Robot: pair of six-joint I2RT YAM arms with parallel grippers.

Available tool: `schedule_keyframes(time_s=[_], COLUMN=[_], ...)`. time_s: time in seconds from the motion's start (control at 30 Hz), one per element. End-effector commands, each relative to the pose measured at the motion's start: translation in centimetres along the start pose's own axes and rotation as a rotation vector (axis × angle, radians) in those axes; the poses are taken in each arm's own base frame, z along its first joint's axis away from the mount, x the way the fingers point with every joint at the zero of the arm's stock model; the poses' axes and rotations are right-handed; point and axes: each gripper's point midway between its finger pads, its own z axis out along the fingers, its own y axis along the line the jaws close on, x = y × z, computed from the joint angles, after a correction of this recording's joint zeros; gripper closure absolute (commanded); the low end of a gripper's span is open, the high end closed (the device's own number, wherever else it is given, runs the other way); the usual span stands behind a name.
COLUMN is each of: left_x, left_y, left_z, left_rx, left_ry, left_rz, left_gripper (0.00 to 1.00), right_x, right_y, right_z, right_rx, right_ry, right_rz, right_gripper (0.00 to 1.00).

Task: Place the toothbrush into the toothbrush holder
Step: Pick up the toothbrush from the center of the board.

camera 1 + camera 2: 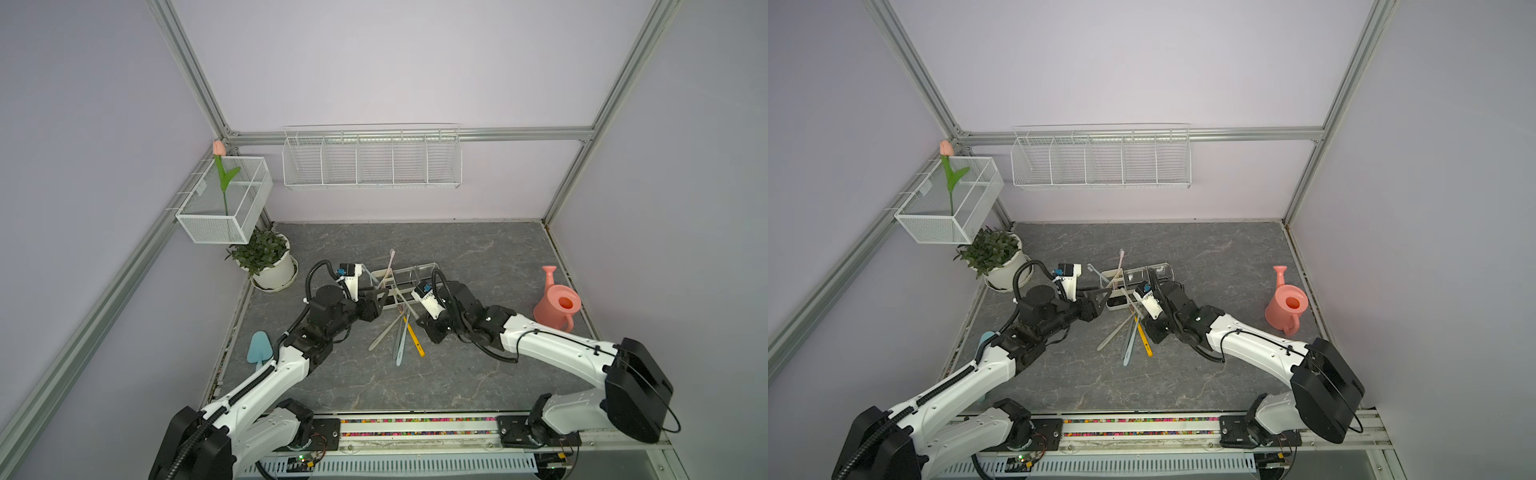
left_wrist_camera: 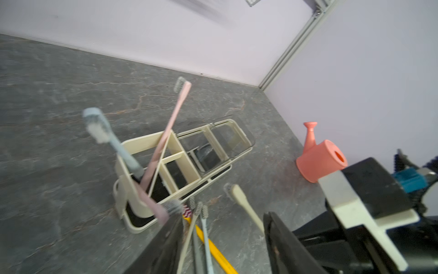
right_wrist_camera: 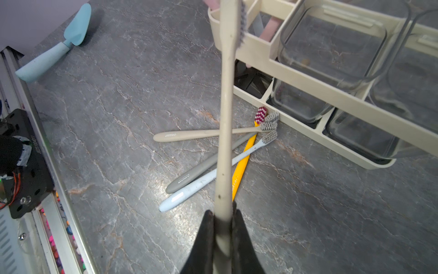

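The toothbrush holder point(image 1: 380, 274) point(image 1: 1113, 274) is a cream rack with a divided bin and two clear cups point(image 3: 331, 47), standing mid-table. A pink toothbrush point(image 2: 170, 132) and a light-blue one point(image 2: 111, 140) lean in the cream bin point(image 2: 180, 151). My right gripper point(image 3: 222, 213) point(image 1: 420, 319) is shut on the handle of a beige toothbrush point(image 3: 226, 106) point(image 1: 405, 301), whose bristle head reaches over the bin's near edge. At the holder's left end my left gripper point(image 2: 222, 217) point(image 1: 380, 297) is open with nothing between its fingers.
Several loose toothbrushes point(image 1: 401, 336) point(image 3: 241, 161) lie fanned on the table in front of the holder. A pink watering can point(image 1: 557, 303) stands at the right, a potted plant point(image 1: 266, 257) and a blue trowel point(image 1: 259, 347) at the left. A wire basket point(image 1: 372, 160) and a mesh box point(image 1: 224, 203) hang on the walls.
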Motion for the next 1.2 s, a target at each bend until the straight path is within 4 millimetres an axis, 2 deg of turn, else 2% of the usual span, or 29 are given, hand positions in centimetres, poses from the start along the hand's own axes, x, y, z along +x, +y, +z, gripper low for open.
schedule_keyframes(time_s=[0.0, 0.4, 0.77, 0.9, 1.17], left_x=[-1.3, -1.5, -1.5, -2.0, -1.6], left_y=[-3.6, -3.8, -4.4, -4.4, -4.3], left_z=[0.3, 0.6, 2.8, 3.6, 5.6], left_rx=[0.165, 0.146, 0.16, 0.156, 0.166], left_ry=[0.01, 0.03, 0.048, 0.031, 0.047], left_rz=[-0.038, -0.075, -0.087, -0.095, -0.125], left_gripper=[0.41, 0.38, 0.38, 0.39, 0.43], right_x=[-1.5, -3.3, -5.4, -5.2, -5.7], right_y=[0.2, -0.2, 0.9, 1.3, 1.5], right_z=[-0.9, -3.0, -3.9, -3.6, -4.0], right_rx=[0.02, 0.058, 0.003, -0.016, -0.03], right_ry=[-0.084, -0.178, -0.24, -0.224, -0.248], right_rz=[0.02, 0.06, 0.051, 0.053, 0.064], right_gripper=[0.93, 0.93, 0.93, 0.93, 0.93])
